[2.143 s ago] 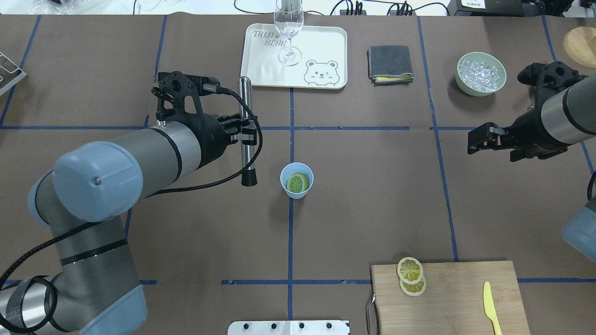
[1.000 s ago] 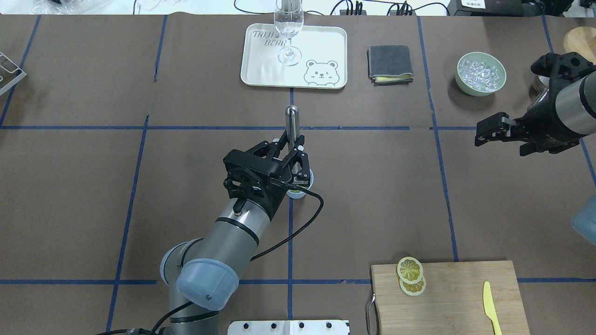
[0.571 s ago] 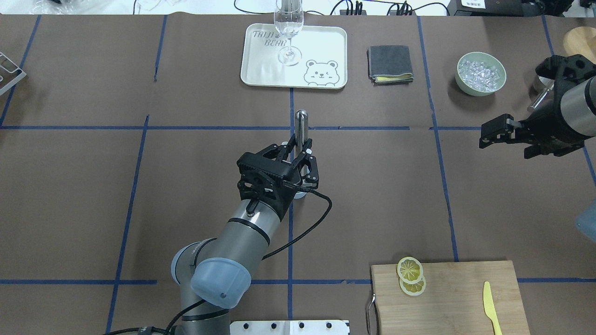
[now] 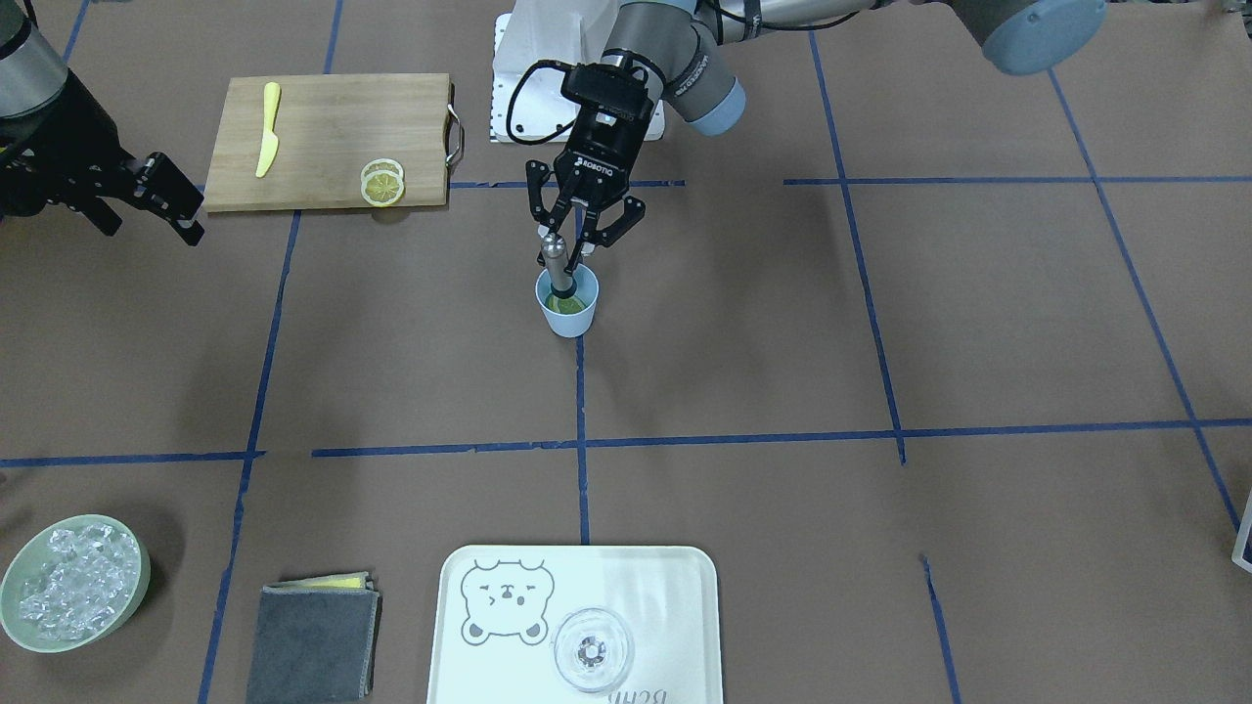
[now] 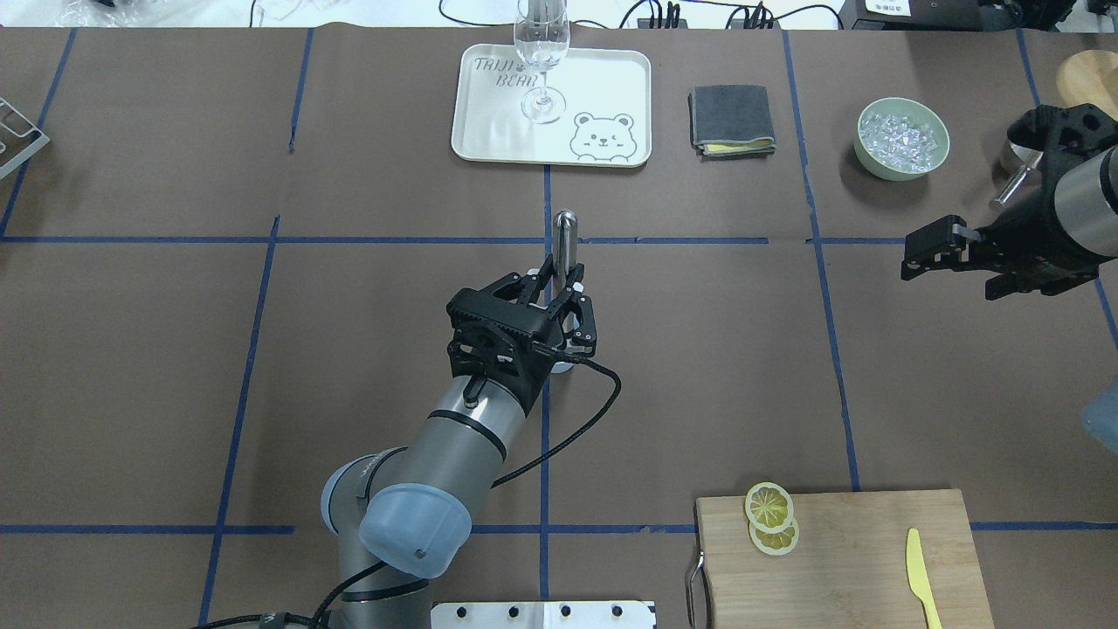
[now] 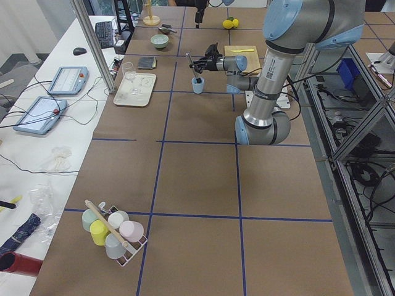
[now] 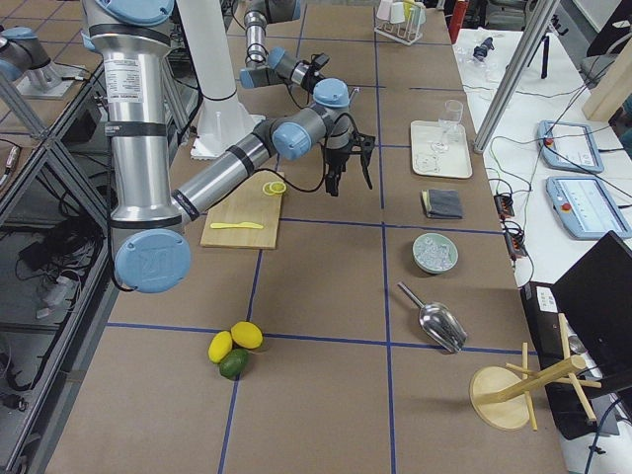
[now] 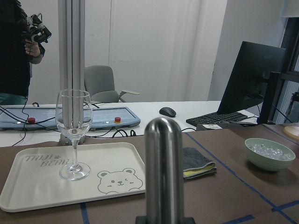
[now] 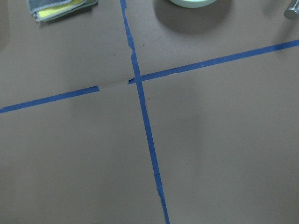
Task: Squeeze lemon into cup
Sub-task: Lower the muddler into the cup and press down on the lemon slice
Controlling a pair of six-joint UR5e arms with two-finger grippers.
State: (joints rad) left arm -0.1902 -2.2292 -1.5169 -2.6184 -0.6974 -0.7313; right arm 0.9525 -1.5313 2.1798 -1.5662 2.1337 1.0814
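My left gripper (image 4: pixel 565 250) pinches a silver metal rod (image 4: pixel 557 264), tip inside the small light-blue plastic cup (image 4: pixel 575 320). My right gripper (image 4: pixel 192 219) is wide open and empty.

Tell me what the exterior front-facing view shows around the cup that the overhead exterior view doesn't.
Only front-facing: the cup in full, with the metal muddler reaching down inside it, dark tip above the lemon slice. Only overhead: the wine glass side-on, stem showing; there the left wrist hides nearly all of the cup and the whole slice. Both: the left gripper shut on the muddler over the cup, the right gripper open and off to the side, two more slices on the cutting board.
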